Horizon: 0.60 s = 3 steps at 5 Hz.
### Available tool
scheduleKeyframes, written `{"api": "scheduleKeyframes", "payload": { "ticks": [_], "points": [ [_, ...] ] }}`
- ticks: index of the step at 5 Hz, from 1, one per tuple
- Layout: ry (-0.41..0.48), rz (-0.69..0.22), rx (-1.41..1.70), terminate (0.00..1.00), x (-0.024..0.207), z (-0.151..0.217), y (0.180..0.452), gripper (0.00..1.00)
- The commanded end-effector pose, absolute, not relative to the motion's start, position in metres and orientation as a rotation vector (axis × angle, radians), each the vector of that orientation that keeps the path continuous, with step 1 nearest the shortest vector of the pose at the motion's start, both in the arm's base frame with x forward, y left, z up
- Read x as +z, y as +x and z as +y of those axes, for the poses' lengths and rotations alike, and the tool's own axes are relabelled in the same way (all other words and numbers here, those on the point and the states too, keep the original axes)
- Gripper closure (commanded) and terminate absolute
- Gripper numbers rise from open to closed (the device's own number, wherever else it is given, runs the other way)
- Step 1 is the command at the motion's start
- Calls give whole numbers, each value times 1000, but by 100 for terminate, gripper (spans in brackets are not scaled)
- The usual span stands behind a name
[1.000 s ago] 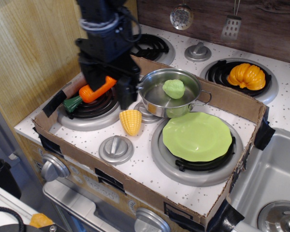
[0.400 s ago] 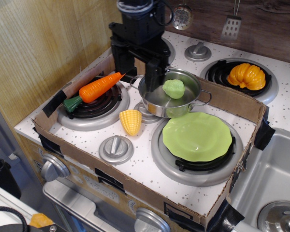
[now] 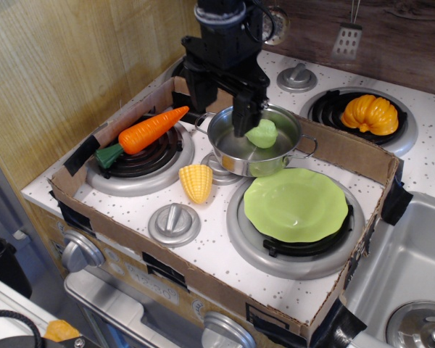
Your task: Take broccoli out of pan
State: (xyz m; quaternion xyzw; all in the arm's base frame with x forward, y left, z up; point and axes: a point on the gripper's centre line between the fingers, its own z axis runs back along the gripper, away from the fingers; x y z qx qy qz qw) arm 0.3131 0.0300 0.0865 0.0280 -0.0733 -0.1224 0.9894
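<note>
The broccoli (image 3: 262, 133) lies inside the pan (image 3: 255, 139), just beside the claw (image 3: 225, 101), on its right. The claw hangs over the pan's left rim with its fingers spread apart, one finger (image 3: 243, 114) reaching down close to the broccoli. The plate (image 3: 296, 204) nearer the counter's (image 3: 225, 254) front edge holds nothing.

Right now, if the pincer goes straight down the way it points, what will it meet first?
Most likely the broccoli inside the pan. The pincer hangs open over the pan's left part, one finger just beside the broccoli; depth is unclear, so it could meet the pan's floor instead.
</note>
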Motion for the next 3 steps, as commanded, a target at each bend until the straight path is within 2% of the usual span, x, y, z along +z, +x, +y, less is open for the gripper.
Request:
{"api": "scheduleKeyframes", "payload": {
  "ticks": [1,3],
  "points": [
    [49,-217,-288,0,80,29,335,0],
    [38,-223,-276,0,76,29,342,0]
  ]
}}
